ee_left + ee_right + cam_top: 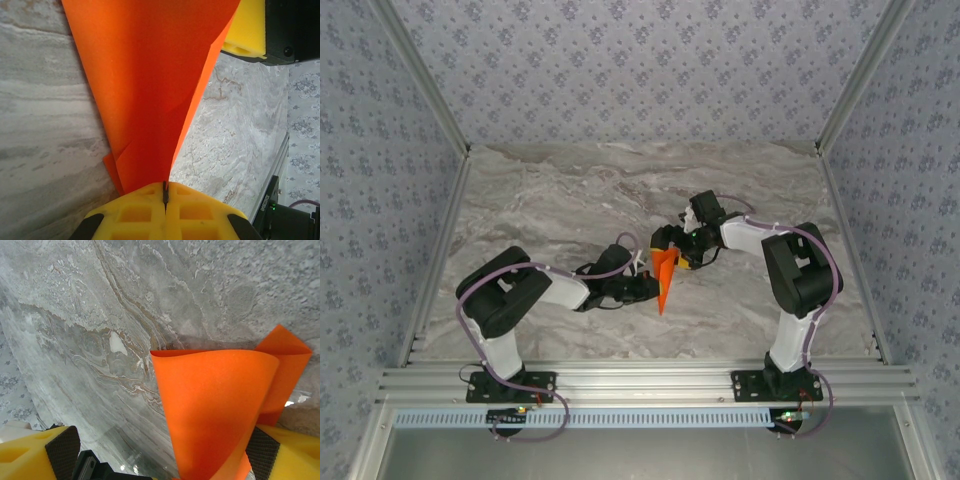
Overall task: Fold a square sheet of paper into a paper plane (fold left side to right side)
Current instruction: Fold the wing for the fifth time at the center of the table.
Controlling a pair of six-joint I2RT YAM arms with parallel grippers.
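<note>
Item: orange paper [665, 276], one piece, creased into a narrow tapering shape, broad at one end and running to a point at the other. Location: held above the grey marbled worktop [570, 200], between the two tools near the middle of the surface. Left tool [647, 291]: yellow fingers pressed together, pinching the paper. In the left wrist view the paper [150, 90] comes out from the seam of the closed left tool [165, 192] and widens steadily away from it, so the narrow part sits in the pinch and the broad end lies farthest from the fingertips. A second layer of paper edge shows just left of the pinch. Right tool [677, 258]: fingers spread wide, standing at the paper's broad end, opposite the left tool. In the right wrist view the curled broad end [215, 405] rises in the gap of the right tool [162, 450], lying much nearer the right-hand pad [262, 450] than the left-hand pad [62, 450]. Whether it touches the right-hand pad cannot be told. The worktop [100, 315] lies beyond the paper.
</note>
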